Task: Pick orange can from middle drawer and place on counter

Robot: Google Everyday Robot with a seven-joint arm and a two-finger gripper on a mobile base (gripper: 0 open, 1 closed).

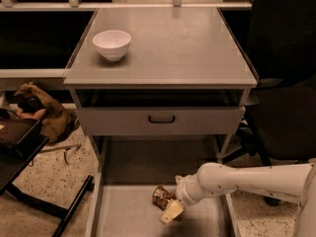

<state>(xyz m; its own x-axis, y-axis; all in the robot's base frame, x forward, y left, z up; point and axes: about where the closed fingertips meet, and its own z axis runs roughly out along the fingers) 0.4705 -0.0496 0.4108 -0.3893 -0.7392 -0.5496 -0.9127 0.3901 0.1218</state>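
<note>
The orange can (pixel 161 196), shiny orange-brown and dented, lies on its side on the flat bottom of the pulled-out middle drawer (pixel 123 211), near its centre. My white arm reaches in from the right, and my gripper (pixel 172 209) is at the can's right side, touching it, with a pale fingertip (pixel 171 213) just below and right of the can. The counter (pixel 168 48) is the grey top of the cabinet, above and behind the drawer.
A white bowl (pixel 112 44) stands on the counter's left part. A closed drawer front with a black handle (pixel 161 119) is above the open drawer. A dark chair (pixel 286 107) stands at the right, a black stand and brown bag (pixel 39 110) at the left.
</note>
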